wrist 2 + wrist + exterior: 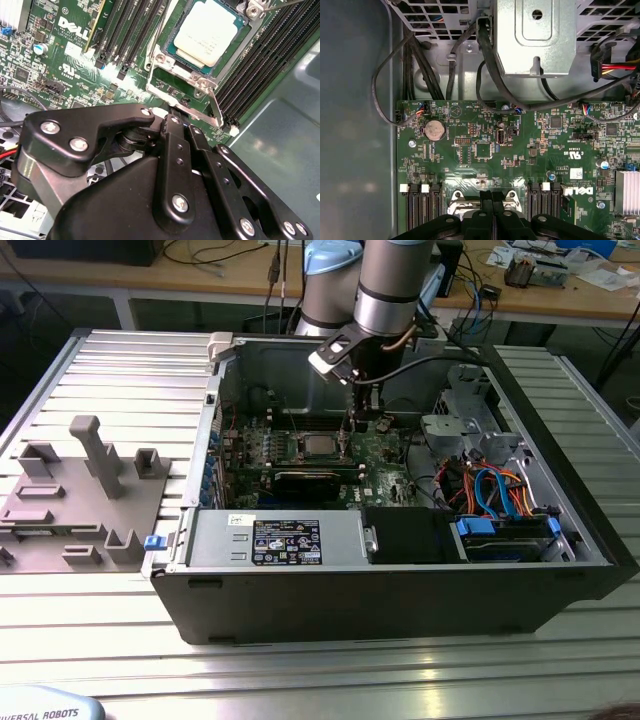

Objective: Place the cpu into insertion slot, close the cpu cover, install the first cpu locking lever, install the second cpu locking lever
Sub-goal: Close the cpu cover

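Pincer (492, 194) tips are partly hidden by its own body. The fingers lie together at the edge of the raised cover (182, 102), but contact cannot be confirmed. The cpu (206, 32) sits in the slot (239, 31), just beyond.

Soft, even room light, pale glare on the cpu (206, 33) and motherboard (107, 75), case (400, 590) interior shadowed.
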### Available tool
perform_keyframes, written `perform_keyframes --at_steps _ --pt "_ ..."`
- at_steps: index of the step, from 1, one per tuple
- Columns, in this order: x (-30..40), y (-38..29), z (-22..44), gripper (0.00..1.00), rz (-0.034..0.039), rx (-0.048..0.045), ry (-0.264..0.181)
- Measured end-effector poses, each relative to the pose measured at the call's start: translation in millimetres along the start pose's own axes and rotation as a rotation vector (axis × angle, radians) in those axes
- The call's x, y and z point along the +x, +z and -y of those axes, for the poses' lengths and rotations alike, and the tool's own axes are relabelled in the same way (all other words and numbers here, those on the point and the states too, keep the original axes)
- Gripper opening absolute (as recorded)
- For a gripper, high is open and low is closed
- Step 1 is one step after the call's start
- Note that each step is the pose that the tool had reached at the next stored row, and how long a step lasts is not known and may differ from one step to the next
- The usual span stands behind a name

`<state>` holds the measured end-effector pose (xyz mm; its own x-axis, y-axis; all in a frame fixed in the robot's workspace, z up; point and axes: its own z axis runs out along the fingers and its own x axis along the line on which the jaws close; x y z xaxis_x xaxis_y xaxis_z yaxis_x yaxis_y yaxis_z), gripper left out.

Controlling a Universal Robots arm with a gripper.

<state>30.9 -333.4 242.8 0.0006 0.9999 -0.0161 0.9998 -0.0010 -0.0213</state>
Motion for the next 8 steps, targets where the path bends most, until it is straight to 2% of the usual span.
perform_keyframes --at_steps 8 --pt "0.0 0.2 1.5 0.11 0.0 0.0 0.0"
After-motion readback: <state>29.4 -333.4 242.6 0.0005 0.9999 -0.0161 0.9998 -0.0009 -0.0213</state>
